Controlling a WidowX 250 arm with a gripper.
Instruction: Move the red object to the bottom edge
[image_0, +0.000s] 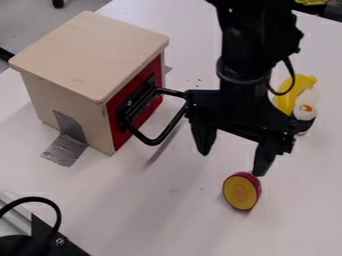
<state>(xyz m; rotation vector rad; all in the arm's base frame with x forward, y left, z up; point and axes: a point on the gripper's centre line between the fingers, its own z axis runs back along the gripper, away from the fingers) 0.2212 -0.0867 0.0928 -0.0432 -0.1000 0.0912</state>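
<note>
Hand (232, 159) positioned above worktop (167, 220), fingers spread apart. Red object (240, 192), yellow flat face exposed, rests on worktop near one fingertip.

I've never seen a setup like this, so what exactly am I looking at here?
It's one picture, from a fixed camera looking down at a slant on a white table. The black machine coming in from the top is a robot arm. Its claw is open, with nothing between its two fingers; one fingertip is right by a round red object with a yellow face. I can't tell whether they touch. To the left stands a wooden box with a red side and black handle. Behind the arm lies something yellow.
</note>
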